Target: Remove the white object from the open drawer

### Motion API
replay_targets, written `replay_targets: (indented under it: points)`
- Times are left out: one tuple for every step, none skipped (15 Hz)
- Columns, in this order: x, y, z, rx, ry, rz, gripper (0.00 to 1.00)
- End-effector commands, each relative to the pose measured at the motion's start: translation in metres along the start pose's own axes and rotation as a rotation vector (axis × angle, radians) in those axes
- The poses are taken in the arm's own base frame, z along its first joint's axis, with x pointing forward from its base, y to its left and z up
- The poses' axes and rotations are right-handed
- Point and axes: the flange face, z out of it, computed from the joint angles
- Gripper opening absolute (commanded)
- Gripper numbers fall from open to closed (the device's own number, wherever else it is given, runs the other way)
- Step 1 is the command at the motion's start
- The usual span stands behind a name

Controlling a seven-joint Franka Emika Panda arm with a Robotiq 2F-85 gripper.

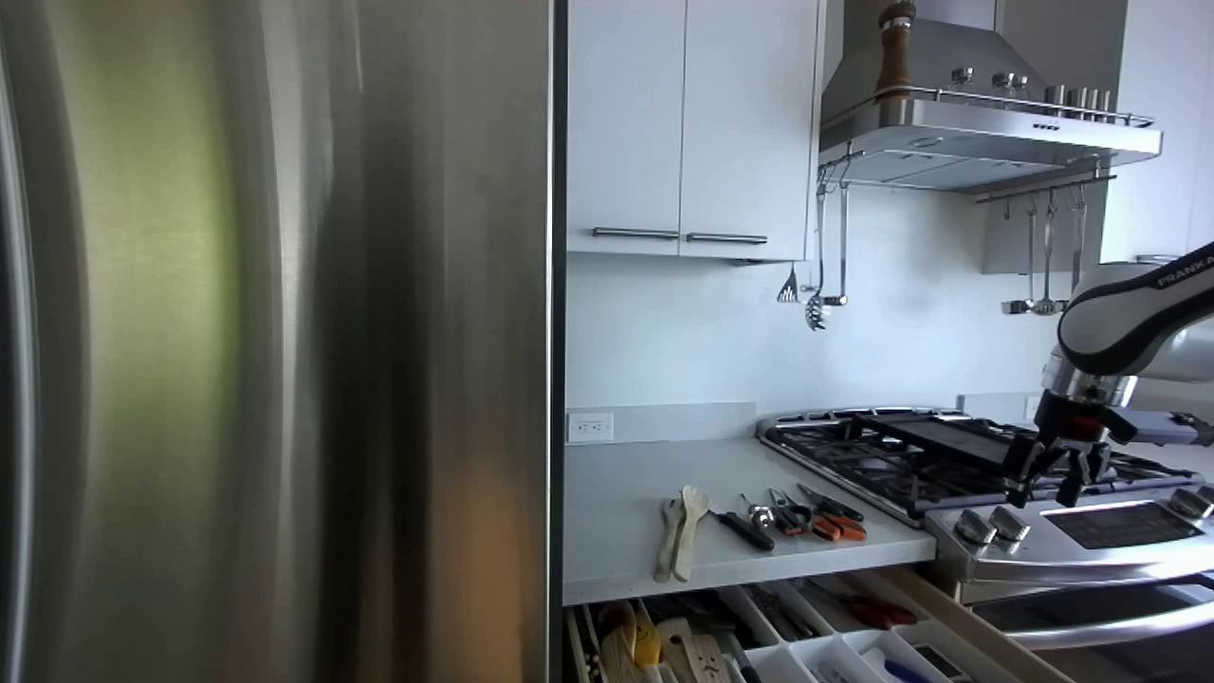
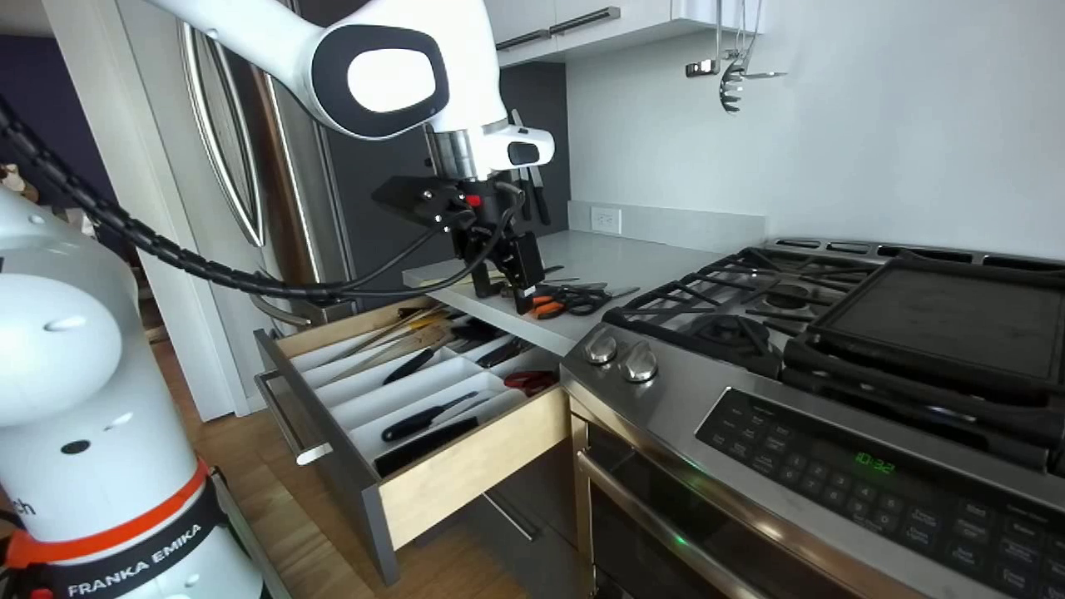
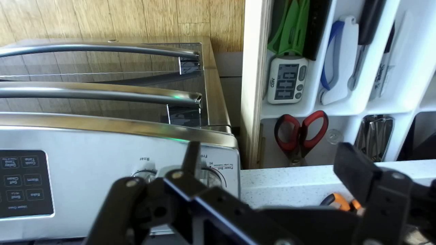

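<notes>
Apparently before the grasp — with a spread, empty pincer point(image 1: 1043, 495). Next, probably: shift over the drawer point(image 2: 478, 470), descend to 1 of 2 white candidates — timer point(image 3: 287, 81) or tool point(image 3: 347, 59).

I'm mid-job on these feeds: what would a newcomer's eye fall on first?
Most likely the steel fridge door, filling most of the left half of an exterior view. The white robot arm would probably come next, reaching across the upper left of an exterior view, its open gripper pointing down. In the wrist view, the red-handled scissors stand out right of centre, inside the open drawer.
</notes>
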Motion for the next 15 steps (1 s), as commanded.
replay_targets:
  points:
    - [0.002,-0.003,-0.001,-0.011,0.009,-0.009,1.00]
    - [0.006,-0.020,0.000,-0.032,0.013,-0.037,1.00]
    - [0.008,-0.030,0.000,-0.047,0.014,-0.051,1.00]
    - [0.009,-0.050,0.001,-0.063,0.006,-0.062,1.00]
    - [0.010,-0.064,0.002,-0.085,0.005,-0.067,1.00]
    - [0.009,-0.082,0.005,-0.115,-0.003,-0.079,1.00]
    - [0.005,-0.099,0.009,-0.132,-0.024,-0.075,1.00]
    - [0.002,-0.114,0.014,-0.163,-0.035,-0.061,1.00]
    - [0.000,-0.128,0.019,-0.196,-0.034,-0.041,1.00]
    - [-0.004,-0.141,0.025,-0.218,-0.046,-0.019,1.00]
    - [-0.008,-0.152,0.032,-0.234,-0.060,0.009,1.00]
    - [-0.014,-0.162,0.040,-0.251,-0.080,0.044,1.00]
    - [-0.018,-0.170,0.048,-0.257,-0.099,0.072,1.00]
    - [-0.021,-0.178,0.055,-0.250,-0.114,0.085,1.00]
    - [-0.023,-0.184,0.061,-0.236,-0.122,0.076,1.00]
